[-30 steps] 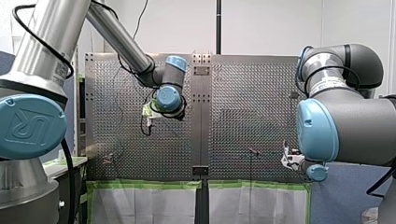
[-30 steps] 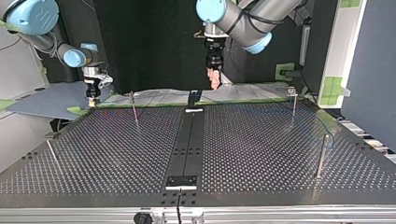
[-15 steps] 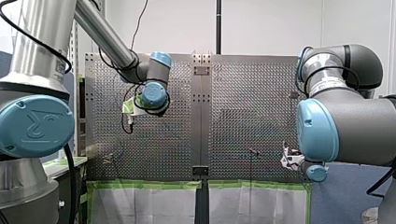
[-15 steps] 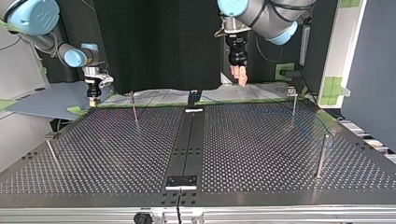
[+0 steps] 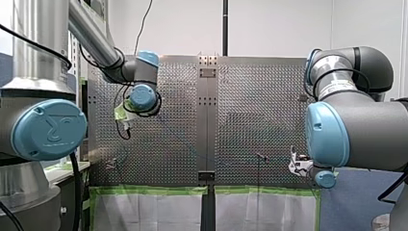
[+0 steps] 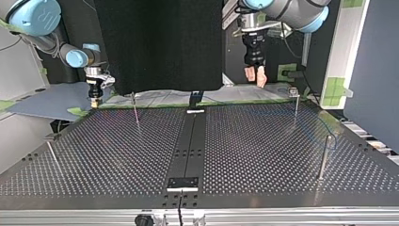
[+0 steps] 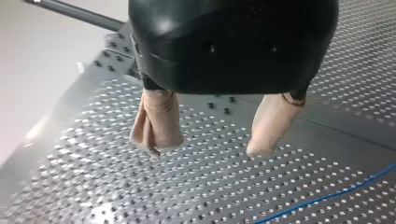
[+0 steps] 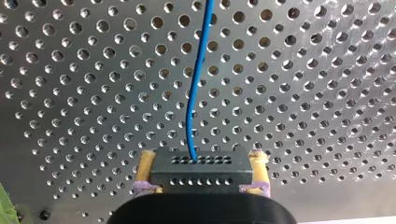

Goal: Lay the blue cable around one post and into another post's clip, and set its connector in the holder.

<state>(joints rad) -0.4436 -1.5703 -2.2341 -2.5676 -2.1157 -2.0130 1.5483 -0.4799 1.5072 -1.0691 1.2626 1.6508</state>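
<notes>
One perforated metal surface (image 6: 117, 155) carries four thin upright metal posts: far-edge post (image 6: 136, 110), far-corner post (image 6: 295, 107), side-edge post (image 6: 53, 159), opposite side-edge post (image 6: 323, 162). One thin blue cable (image 8: 195, 84). One black perforated connector block (image 8: 200, 171).

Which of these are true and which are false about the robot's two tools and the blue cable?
1. My right tool grips the black connector. True.
2. The blue cable runs out of the connector. True.
3. My left tool holds the blue cable. False: it is open and empty.
4. The posts lie flat on the table. False: the posts stand upright.
</notes>
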